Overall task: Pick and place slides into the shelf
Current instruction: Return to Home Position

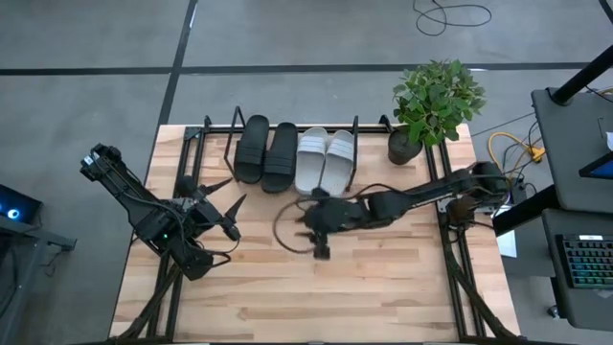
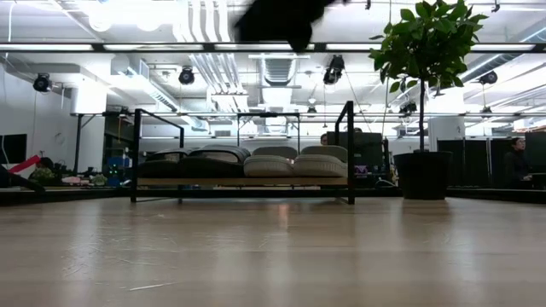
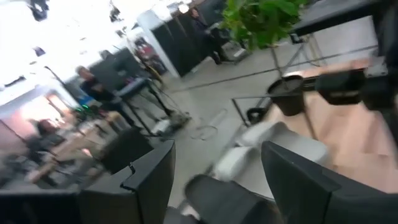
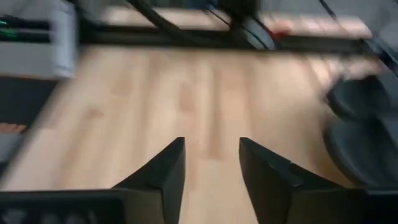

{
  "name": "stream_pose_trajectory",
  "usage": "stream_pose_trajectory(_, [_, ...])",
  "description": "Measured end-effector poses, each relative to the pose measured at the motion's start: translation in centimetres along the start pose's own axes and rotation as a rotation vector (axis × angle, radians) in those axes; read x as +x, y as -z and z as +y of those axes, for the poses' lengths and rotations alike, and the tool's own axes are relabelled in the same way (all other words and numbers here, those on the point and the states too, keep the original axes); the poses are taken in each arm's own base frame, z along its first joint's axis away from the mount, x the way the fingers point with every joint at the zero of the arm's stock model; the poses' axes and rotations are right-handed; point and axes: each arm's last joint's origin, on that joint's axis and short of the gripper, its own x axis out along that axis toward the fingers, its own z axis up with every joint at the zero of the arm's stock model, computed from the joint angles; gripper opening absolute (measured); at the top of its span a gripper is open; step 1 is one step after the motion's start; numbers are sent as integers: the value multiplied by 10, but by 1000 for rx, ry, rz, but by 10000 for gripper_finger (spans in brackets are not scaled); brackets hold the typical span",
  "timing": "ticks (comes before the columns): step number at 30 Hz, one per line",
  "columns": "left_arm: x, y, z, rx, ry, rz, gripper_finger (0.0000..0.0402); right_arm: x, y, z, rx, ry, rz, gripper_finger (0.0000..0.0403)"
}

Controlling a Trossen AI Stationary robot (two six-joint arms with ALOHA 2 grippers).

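Note:
Four slides lie side by side on the shelf at the table's far middle, soles on its board. Two are black and two light grey; the low view shows the black pair and the grey pair inside the wire frame. My right gripper hangs over the bare table just in front of the shelf, open with nothing between its fingers. My left gripper waits raised over the table's left part, open and empty.
A potted plant stands at the far right corner beside the shelf. The wooden tabletop lies bare in front of the shelf. Black arm frames run along both table sides. People and desks show in the room beyond.

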Motion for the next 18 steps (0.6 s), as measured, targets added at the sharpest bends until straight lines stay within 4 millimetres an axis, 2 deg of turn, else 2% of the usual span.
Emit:
stream_pose_trajectory(4, [0,-2,-4,-49,83,55,219,-23,-16,22,-86,-105,-128,119])
stream_pose_trajectory(7, [0,-2,-7,-75,137,88,195,-42,-23,36,-147,-63,-194,91])
stream_pose_trajectory(12, [1,-13,-9,-41,236,96,106,-74,-30,51,-221,5,-259,37])
stream_pose_trajectory(16, [-1,-35,-12,-51,455,22,21,-92,-35,53,-237,6,-295,11])
stream_pose_trajectory(18, [-3,-48,-13,-68,578,-61,8,-100,-37,51,-231,41,-305,9])
